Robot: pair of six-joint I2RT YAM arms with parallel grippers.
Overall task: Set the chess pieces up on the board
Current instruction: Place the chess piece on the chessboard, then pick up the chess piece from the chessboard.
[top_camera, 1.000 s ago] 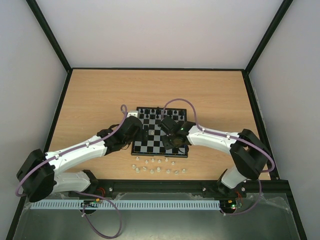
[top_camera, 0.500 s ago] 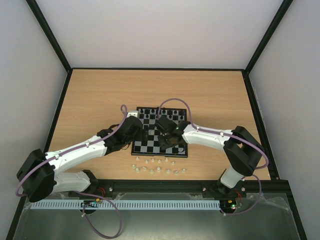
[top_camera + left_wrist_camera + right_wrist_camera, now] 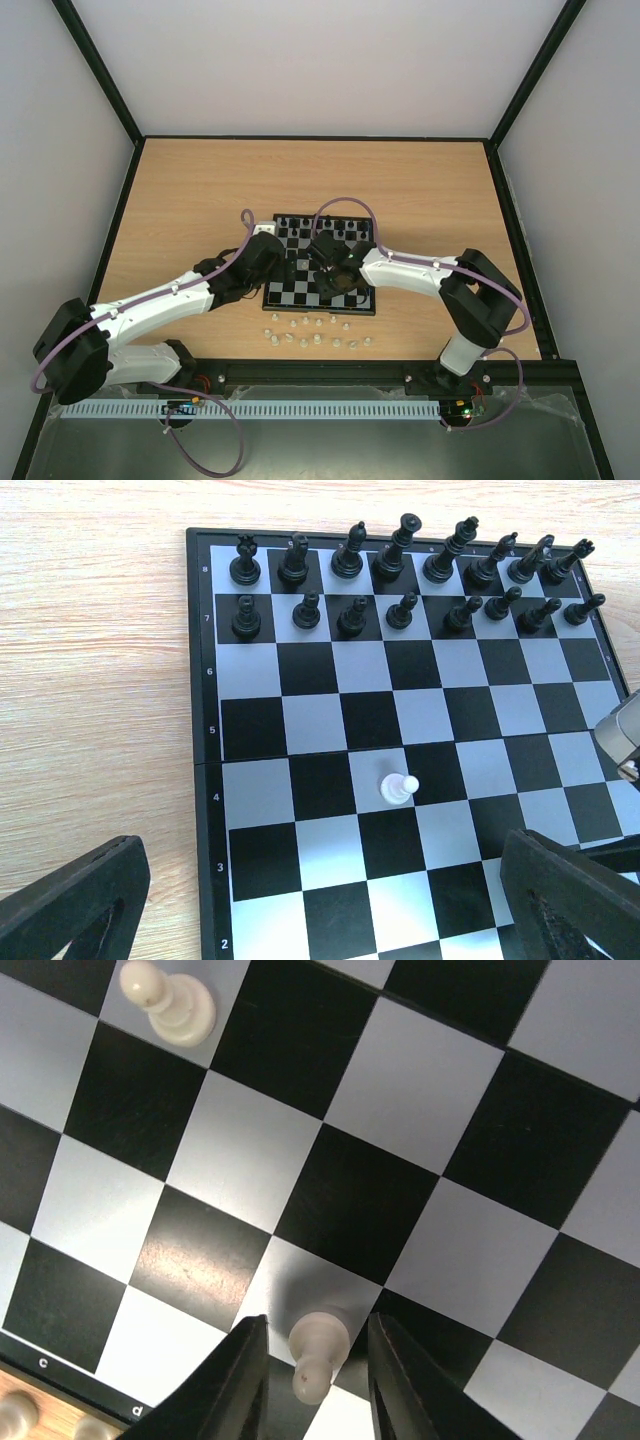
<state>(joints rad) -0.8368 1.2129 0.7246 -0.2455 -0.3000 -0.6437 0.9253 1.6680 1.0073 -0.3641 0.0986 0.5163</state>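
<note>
The board [image 3: 300, 290] lies mid-table, with black chessmen [image 3: 400, 565] on its two far rows. A white pawn [image 3: 398, 788] stands on a light square of row 4; it also shows in the right wrist view [image 3: 165, 1005]. My left gripper [image 3: 320, 920] hangs over the board's near left part, jaws wide open and empty. My right gripper [image 3: 318, 1385] is low over the board. Its fingers [image 3: 235, 1385] straddle a second white pawn [image 3: 320, 1345] that stands on a light square, with a small gap on each side. Several more white chess pieces [image 3: 315, 335] lie on the table in front of the board.
The wooden table [image 3: 200, 190] is walled by a black frame. Two loose white pieces [image 3: 15, 1415] show just off the board's near rim. Part of the right gripper [image 3: 625, 740] enters the left wrist view at the right edge.
My right arm has swung left, carrying its gripper a little further in over the board. The left arm has not moved.
</note>
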